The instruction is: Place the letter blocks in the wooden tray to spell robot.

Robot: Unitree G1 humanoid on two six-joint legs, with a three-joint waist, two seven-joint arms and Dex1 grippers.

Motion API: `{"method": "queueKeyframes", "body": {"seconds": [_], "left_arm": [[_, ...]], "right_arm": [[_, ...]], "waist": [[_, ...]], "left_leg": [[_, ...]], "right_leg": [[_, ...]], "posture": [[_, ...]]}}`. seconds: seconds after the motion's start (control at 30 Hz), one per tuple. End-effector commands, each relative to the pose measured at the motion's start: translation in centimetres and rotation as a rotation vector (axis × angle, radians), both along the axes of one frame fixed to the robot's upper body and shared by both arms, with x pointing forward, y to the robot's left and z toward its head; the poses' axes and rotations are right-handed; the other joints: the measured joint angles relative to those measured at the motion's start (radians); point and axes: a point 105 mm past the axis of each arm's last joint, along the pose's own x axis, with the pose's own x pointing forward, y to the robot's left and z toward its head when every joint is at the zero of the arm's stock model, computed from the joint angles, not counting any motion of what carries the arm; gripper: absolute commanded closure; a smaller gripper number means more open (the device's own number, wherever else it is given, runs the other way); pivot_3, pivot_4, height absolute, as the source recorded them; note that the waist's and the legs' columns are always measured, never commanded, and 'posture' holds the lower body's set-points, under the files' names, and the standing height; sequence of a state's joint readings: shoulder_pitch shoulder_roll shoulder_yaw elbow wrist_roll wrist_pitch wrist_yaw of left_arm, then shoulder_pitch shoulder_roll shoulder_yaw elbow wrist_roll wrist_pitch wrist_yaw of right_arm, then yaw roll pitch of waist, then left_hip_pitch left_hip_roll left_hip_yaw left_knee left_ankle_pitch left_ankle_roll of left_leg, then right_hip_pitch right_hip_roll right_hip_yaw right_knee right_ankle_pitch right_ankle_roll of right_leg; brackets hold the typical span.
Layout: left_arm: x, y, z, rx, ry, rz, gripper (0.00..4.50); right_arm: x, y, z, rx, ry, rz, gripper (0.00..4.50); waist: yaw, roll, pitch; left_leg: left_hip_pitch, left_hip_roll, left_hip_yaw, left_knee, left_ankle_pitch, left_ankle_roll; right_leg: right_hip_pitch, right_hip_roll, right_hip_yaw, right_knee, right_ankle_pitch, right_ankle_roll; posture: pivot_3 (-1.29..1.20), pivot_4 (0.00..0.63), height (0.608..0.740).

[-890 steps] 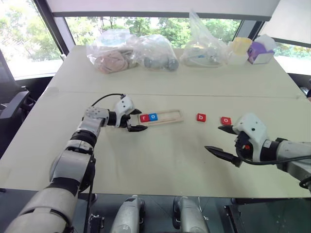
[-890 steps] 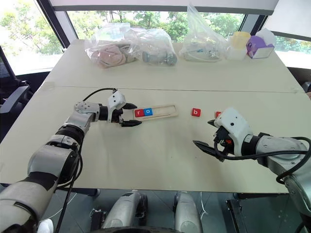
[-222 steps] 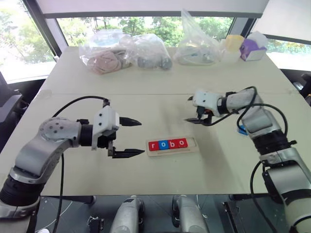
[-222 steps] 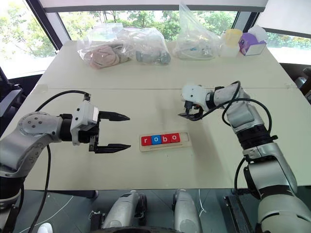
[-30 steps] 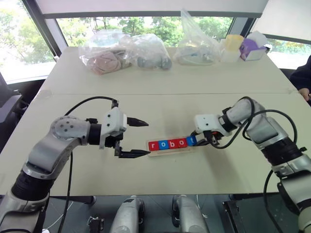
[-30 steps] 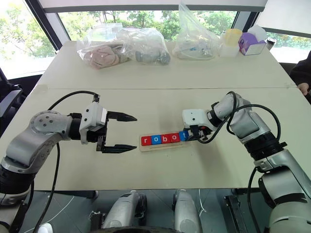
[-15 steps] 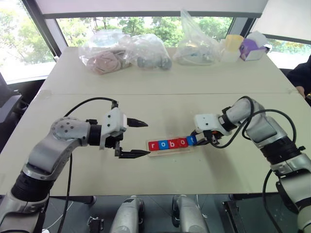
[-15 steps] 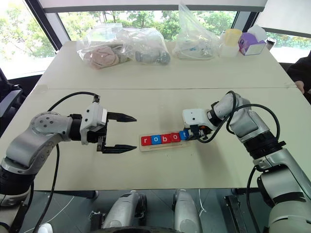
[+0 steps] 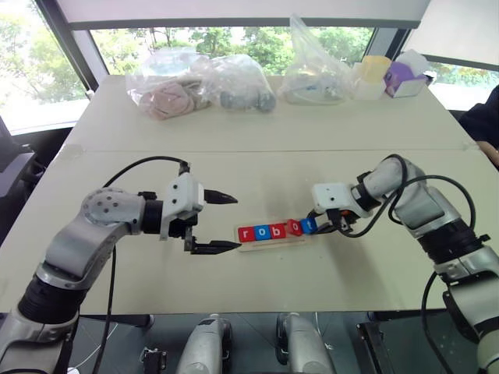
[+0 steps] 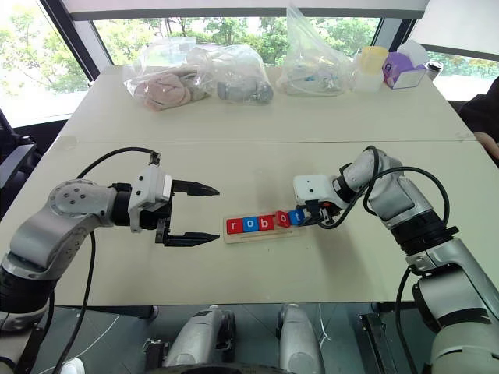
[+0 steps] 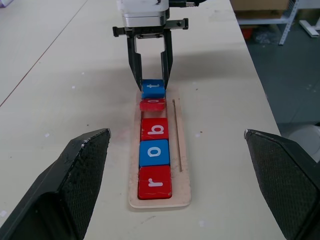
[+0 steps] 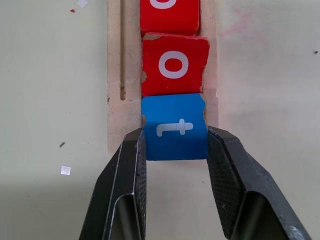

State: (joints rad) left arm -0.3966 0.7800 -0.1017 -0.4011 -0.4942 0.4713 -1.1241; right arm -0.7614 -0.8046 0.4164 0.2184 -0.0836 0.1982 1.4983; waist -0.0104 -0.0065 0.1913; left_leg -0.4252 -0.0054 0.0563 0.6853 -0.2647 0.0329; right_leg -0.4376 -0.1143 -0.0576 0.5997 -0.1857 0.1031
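The right claw (image 12: 175, 145) pinches the blue t block (image 12: 175, 126) at the right end of the wooden tray (image 11: 180, 150), near the counter's (image 9: 257, 117) front edge. It touches the tilted red o block (image 11: 152, 104), beyond b, o, r. The left claw (image 9: 217, 222) hangs spread by the tray's left end.

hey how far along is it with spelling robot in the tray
Nearly done. The r, o and b tiles lie flat in the wooden tray. The right gripper is shut on the blue t tile at the tray's end, which has tipped the second o up. Left: seating both flat, then releasing.
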Motion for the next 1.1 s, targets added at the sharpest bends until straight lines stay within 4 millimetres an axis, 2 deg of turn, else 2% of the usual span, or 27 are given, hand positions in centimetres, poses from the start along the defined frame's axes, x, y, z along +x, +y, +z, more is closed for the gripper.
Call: {"method": "queueKeyframes", "body": {"seconds": [0.03, 0.27, 1.1], "left_arm": [[-0.5, -0.1, 0.9, -0.017, -0.037, -0.017, 0.0], [-0.5, -0.2, 0.9, -0.02, -0.035, -0.019, 0.0], [-0.4, -0.2, 1.1, -0.018, -0.042, -0.012, 0.0]], "right_arm": [[0.3, 0.3, 2.0, 0.024, -0.059, 0.017, 3.38], [0.8, 0.1, 2.6, 0.026, -0.075, -0.001, 3.38], [0.2, 0.1, 0.7, -0.002, 0.001, -0.008, 3.38]], "waist": [[0.0, 0.0, 0.0], [0.0, 0.0, 0.0], [0.0, 0.0, 0.0]], "left_leg": [[0.0, 0.0, 0.0, 0.0, 0.0, 0.0], [0.0, 0.0, 0.0, 0.0, 0.0, 0.0], [0.0, 0.0, 0.0, 0.0, 0.0, 0.0]], "right_leg": [[0.0, 0.0, 0.0, 0.0, 0.0, 0.0], [0.0, 0.0, 0.0, 0.0, 0.0, 0.0], [0.0, 0.0, 0.0, 0.0, 0.0, 0.0]], "posture": [[0.0, 0.15, 0.74], [0.0, 0.15, 0.74], [0.0, 0.15, 0.74]]}}
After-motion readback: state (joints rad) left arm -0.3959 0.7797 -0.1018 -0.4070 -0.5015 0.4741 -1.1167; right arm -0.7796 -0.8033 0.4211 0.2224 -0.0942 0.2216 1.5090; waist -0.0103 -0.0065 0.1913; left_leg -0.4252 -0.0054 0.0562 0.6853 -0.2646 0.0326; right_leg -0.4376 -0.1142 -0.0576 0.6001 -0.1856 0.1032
